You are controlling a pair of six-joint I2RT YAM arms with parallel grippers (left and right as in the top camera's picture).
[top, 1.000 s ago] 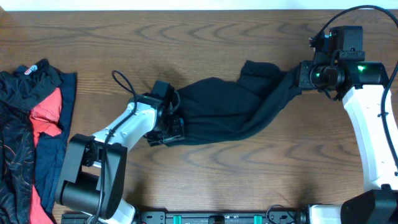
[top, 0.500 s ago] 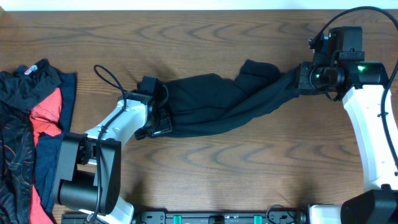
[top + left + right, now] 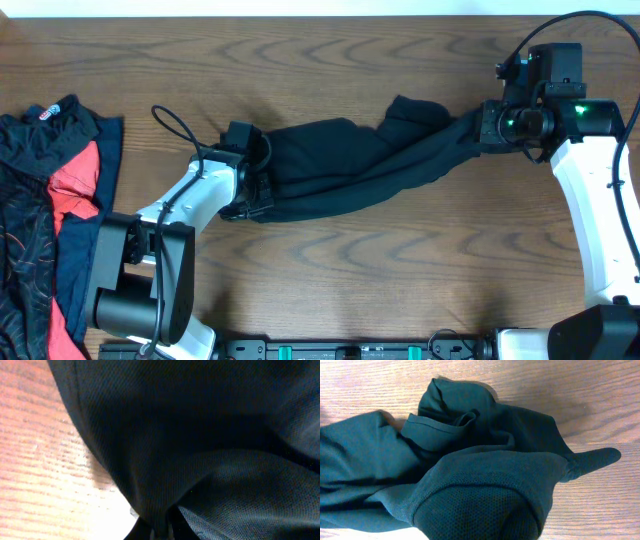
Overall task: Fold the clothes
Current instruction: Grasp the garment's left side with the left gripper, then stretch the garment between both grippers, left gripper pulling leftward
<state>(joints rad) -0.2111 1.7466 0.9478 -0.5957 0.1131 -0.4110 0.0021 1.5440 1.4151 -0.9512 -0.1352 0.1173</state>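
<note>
Left end effector (image 3: 260,199), right end effector (image 3: 481,125) clamped.

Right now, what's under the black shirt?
Wood table shows all round the shirt; what lies beneath it is covered. The left gripper and right gripper pinch its ends, fingertips buried in fabric.

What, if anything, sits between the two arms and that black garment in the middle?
Nothing visible. The left end effector is shut on the left end of the black garment, the right end effector on its right end; it stretches between them across the table. The other clothes lie piled at the left edge, apart.
</note>
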